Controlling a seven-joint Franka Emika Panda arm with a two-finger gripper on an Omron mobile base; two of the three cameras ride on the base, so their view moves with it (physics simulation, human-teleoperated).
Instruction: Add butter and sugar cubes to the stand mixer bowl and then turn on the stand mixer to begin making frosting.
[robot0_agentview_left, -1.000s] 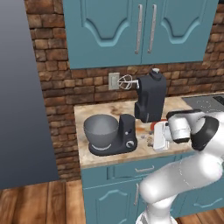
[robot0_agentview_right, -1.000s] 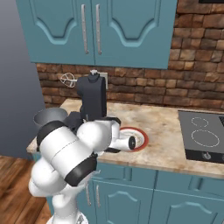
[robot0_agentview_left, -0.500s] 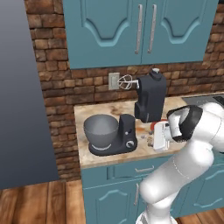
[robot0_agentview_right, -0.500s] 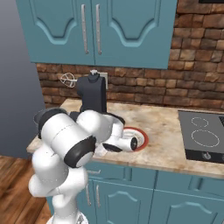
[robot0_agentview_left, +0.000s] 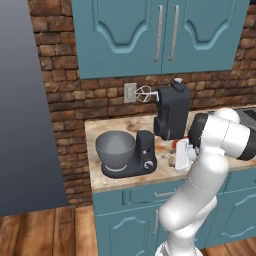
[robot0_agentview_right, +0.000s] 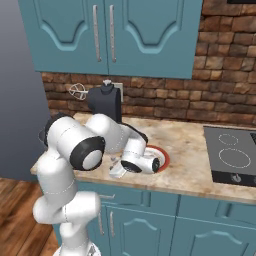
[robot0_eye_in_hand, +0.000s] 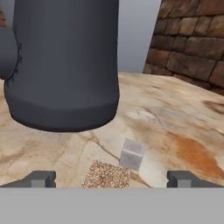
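Robot arm bends low over the table, its tool spread wide w/ nothing between the tips, hovering just above the marble top. Straight ahead in the hand view: a small pale grey cube, prob. a sugar cube, lying loose on the table beside a brown speckled block that sits nearer the tool; what the block is can't be told. Both fall between the two tips, so the wide spread looks chosen to straddle one of them for a pick-up.

The bowl sits on the mixer base at the table's left end, near the front edge, well apart from the tool. The mixer's head is tipped up and back, whisk in the air toward the brick wall, which leaves the bowl mouth open from above, presumably so ingredients can be dropped in. The bowl looks empty from the left base view.

A red-rimmed plate lies on the table just behind the wrist in the right base view; its contents are hidden by the arm. A stove top sits far to the right, not involved.

Judgement: early stage, nothing in the bowl yet, mixer not started. Next move calls for a short drop and a close on the speckled block, w/o nudging the grey cube alongside.
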